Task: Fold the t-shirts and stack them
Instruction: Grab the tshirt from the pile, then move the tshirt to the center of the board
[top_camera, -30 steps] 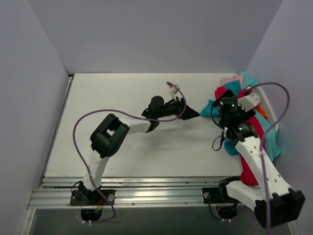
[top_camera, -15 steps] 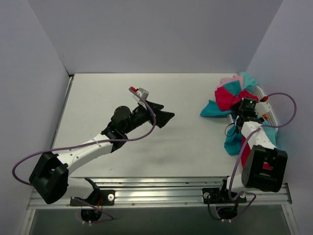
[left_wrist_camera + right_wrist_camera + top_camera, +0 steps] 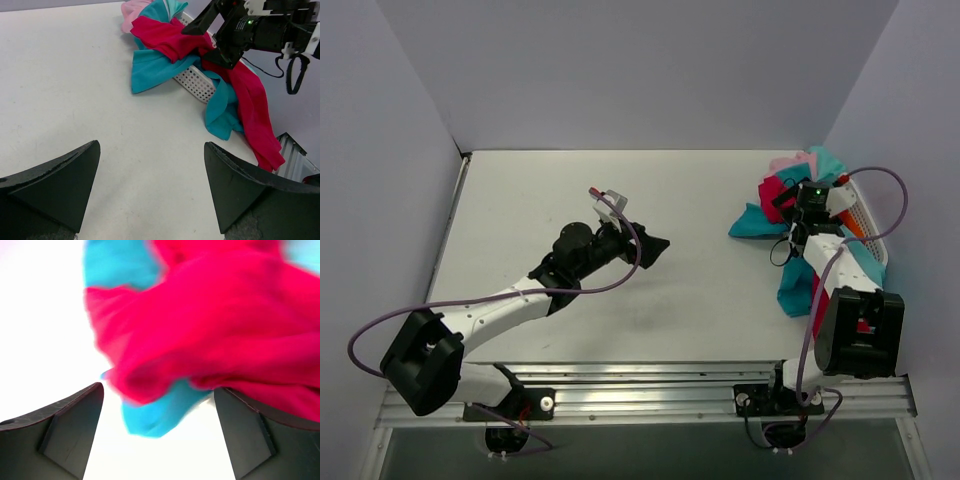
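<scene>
The t-shirts (image 3: pixel 772 190) lay in one tangled heap at the far right of the worktop (image 3: pixel 570 190), none of them folded yet. Most of the heap sat in and over a white slotted basket (image 3: pixel 196 82). A pink shirt (image 3: pixel 131 9) lay at the far end, and a teal shirt (image 3: pixel 152 67) spilled leftward over the rim onto the worktop. A red shirt (image 3: pixel 225 315) was draped across the top and trailed down the near side. What lay at the bottom of the basket I could not see.

The right pincer (image 3: pixel 159 390) hung at the heap with its jaws apart, gripping nothing, the red shirt just ahead of them and teal cloth beneath it. The left pincer (image 3: pixel 655 246) stood wide open and empty over bare worktop, well apart from the clothes.

My worry was that a bite there would catch red and teal together, since they overlapped. A pull might then drag the basket along or tip it.
</scene>
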`<state>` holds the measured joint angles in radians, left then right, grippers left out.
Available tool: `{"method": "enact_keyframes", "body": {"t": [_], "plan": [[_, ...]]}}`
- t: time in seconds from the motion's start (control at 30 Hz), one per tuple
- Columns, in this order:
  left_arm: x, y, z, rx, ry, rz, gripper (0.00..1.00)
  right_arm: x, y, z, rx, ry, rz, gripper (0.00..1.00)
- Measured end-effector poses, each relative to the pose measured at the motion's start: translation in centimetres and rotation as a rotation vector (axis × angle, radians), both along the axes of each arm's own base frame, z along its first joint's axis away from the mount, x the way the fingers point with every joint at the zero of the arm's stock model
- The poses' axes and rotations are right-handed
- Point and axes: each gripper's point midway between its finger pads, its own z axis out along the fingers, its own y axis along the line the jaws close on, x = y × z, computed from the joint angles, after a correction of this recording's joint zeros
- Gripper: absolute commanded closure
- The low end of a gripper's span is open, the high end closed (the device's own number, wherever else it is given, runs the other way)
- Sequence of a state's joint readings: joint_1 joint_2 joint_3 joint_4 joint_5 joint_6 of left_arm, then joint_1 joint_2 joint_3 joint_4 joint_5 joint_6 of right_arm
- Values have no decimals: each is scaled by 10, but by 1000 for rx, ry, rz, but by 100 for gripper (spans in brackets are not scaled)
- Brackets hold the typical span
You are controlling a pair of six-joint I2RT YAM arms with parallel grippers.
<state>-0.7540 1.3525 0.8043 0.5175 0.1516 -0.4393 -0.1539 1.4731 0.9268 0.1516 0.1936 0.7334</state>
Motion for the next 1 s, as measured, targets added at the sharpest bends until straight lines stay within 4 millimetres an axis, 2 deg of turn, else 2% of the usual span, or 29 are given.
{"method": "enact_keyframes", "body": {"t": [0.17, 0.23, 0.3, 0.37, 0.63, 0.8, 1.0], "plan": [[3, 2, -2, 12, -8, 17, 6, 14, 41, 45, -10, -100, 100, 9], [3, 3, -5, 20, -7, 22, 6, 18, 45, 58, -14, -131, 109, 9], [3, 4, -7, 28, -6, 24, 6, 21, 42, 63, -19, -142, 99, 9], [3, 4, -8, 32, -7, 25, 6, 22, 41, 60, -23, -133, 92, 9], [5, 5, -11, 42, -6, 31, 6, 23, 34, 20, -28, -34, 67, 7], [7, 4, -19, 55, 8, 33, 6, 15, 23, 8, -34, -9, 37, 6], [9, 1, -32, 76, 30, 33, 6, 10, -2, 6, -40, -1, -18, 6]]}}
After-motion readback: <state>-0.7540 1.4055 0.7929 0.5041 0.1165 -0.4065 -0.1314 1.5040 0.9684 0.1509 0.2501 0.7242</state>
